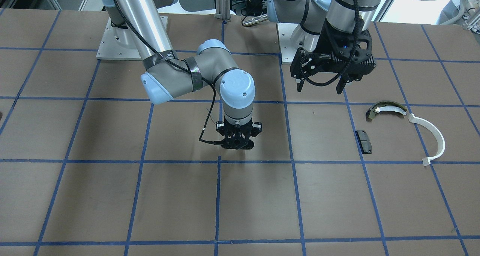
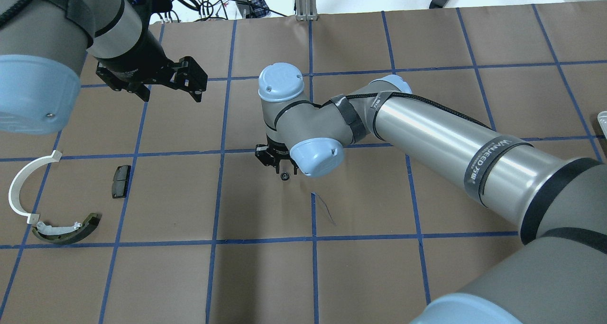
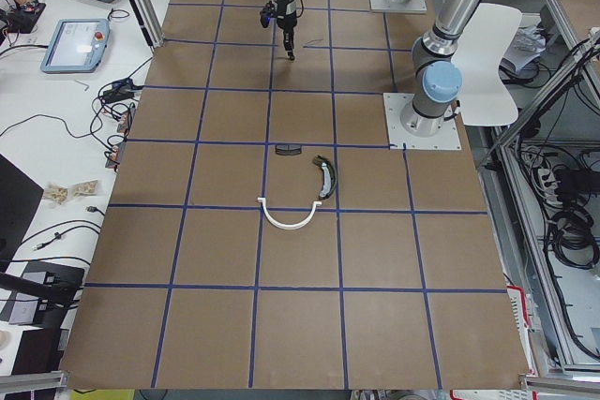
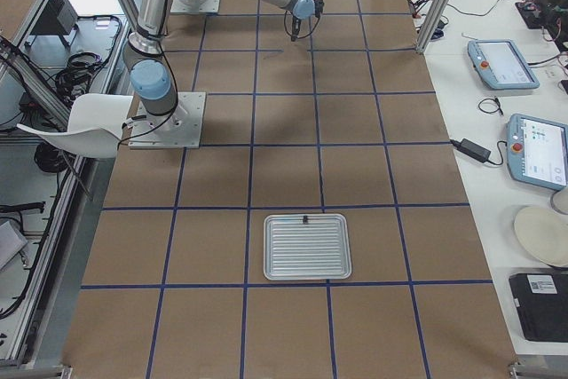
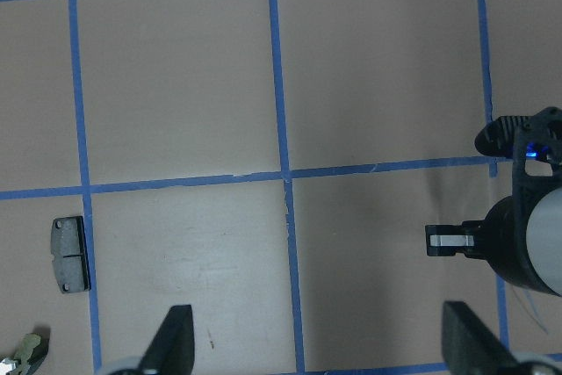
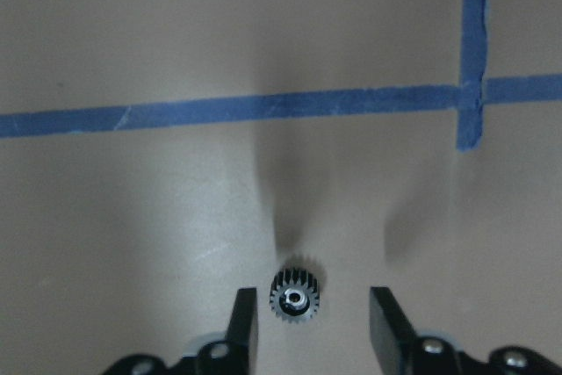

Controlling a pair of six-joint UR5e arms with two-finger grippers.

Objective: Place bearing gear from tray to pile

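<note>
Right claw [image 6: 314,309] spread — bearing gear [image 6: 295,297] sits between its fingers, touching neither.

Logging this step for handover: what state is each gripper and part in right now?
bearing gear: flat on table, ungripped
right gripper: open, straddling the gear
left gripper: open, empty
black pad: flat on table
curved shoe: on table
white arc: flat on table

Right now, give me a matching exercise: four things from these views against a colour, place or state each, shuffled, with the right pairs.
Things:
A. gear
B. tray
C. half-ring arc
D. left tool

Descriptions:
1. white
2. open, holding nothing
3. silver, ribbed
4. between the fingers of the right tool

Pairs: A-4, B-3, C-1, D-2
</note>
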